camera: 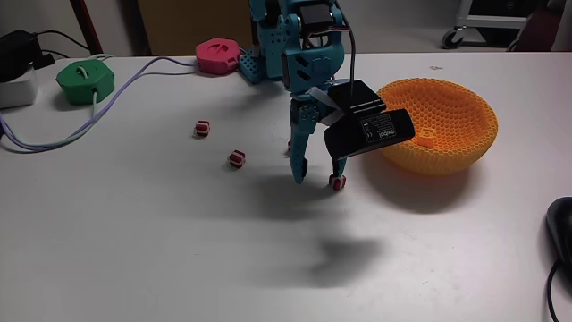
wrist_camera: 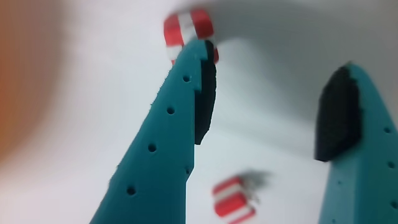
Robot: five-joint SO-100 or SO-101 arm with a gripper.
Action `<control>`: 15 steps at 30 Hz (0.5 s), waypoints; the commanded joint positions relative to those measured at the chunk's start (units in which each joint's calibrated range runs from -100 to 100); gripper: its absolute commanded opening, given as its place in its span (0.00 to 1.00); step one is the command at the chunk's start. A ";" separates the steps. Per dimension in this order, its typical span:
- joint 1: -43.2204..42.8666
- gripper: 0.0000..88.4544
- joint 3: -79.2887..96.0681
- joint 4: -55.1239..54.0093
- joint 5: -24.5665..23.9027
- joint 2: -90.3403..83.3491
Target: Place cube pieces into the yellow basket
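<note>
In the fixed view the teal arm reaches down from its base at the far middle of the white desk (camera: 179, 250), wrist bent so the hand (camera: 315, 179) points almost straight down, its fingertips at or just above the desk surface. The jaws stand wide apart with nothing between them. A black camera block rides on the wrist, tilted toward the yellow basket (camera: 456, 134). A red-and-white cube (camera: 337, 182) sits at the right fingertip, touching it or just beside it; I cannot tell which. Two more cube pieces lie to the left: one (camera: 236, 159) near the left fingertip, another (camera: 202, 128) farther off. The basket stands just to the right of the hand, a small orange piece (camera: 431, 139) visible inside it. A green puck (camera: 87, 80) and a pink puck (camera: 217, 55) sit along the far edge, with a lilac cable trailing across the left part of the desk. The near half of the desk lies open.

In the wrist view the two teal fingers (wrist_camera: 155, 155) with black pads spread wide, desk between them. One striped cube (wrist_camera: 188, 27) sits at the tip of the left finger; another (wrist_camera: 231, 198), blurred, lies low in the gap, gripped by neither finger. An orange blur fills the left edge.
</note>
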 commanded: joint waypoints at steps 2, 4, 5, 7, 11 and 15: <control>-0.77 0.30 -2.41 -1.51 -0.63 1.33; -0.77 0.30 -2.99 -1.51 -0.49 1.33; -0.58 0.30 -3.66 -1.16 0.00 1.15; 0.16 0.30 -6.26 0.75 1.22 0.29; 1.84 0.29 -13.39 5.70 2.69 -1.60; 2.21 0.26 -18.59 9.44 2.44 -1.89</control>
